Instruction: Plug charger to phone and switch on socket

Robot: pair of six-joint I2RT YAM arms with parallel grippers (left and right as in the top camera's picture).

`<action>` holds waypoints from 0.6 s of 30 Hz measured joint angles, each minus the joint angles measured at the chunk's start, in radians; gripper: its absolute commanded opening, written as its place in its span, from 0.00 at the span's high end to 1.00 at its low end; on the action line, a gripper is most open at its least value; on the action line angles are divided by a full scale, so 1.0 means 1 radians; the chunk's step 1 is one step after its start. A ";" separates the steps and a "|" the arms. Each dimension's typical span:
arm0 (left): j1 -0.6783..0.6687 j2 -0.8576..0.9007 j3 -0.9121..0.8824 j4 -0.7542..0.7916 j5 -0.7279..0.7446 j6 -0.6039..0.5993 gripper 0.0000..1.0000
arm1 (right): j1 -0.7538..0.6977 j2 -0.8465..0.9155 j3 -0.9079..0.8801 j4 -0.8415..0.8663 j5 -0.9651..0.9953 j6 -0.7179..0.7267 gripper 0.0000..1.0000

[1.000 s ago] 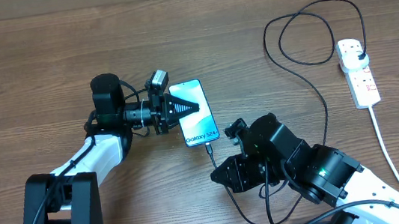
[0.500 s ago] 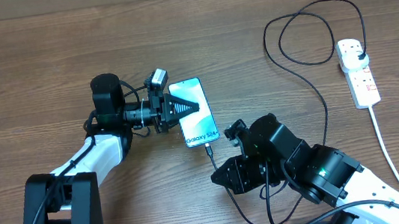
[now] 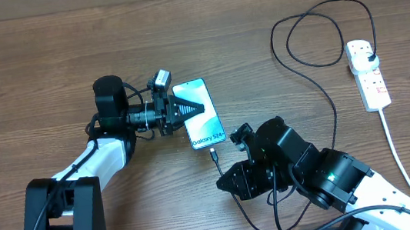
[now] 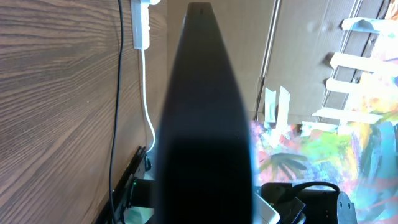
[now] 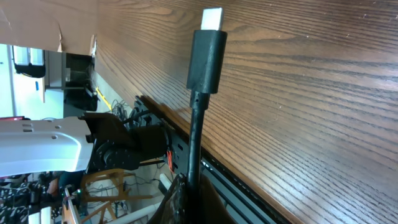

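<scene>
While the phone [image 3: 205, 129] is held above the tabletop [image 3: 44, 63], long axis roughly 12 to 6 o'clock, the charger [image 3: 214, 154] tip is held just off its 6 o'clock end by the nearer right jaws, clamped on the cable, with the phone at 11 o'clock from them. The left jaws, laid over the screen, are clamped. Against a second ago, the tip is set slightly farther off.

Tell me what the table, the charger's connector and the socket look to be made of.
The table looks like wood or wood-look laminate with a matte finish; brown grain lines run across it. The charger has a matte black connector sleeve, plastic or rubber, with a bright tip that is probably metal. The socket looks like smooth white plastic, judging by its even moulded body.
</scene>
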 measured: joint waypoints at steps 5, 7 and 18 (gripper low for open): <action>0.000 0.000 0.000 0.000 0.008 0.000 0.96 | 0.000 0.000 0.000 0.003 0.003 0.000 0.96; 0.000 0.000 0.000 0.000 0.010 0.000 0.96 | 0.000 0.000 0.000 0.010 0.003 0.000 0.96; 0.000 0.000 0.000 0.000 0.026 -0.001 0.96 | 0.000 0.000 0.000 0.019 0.015 0.000 0.96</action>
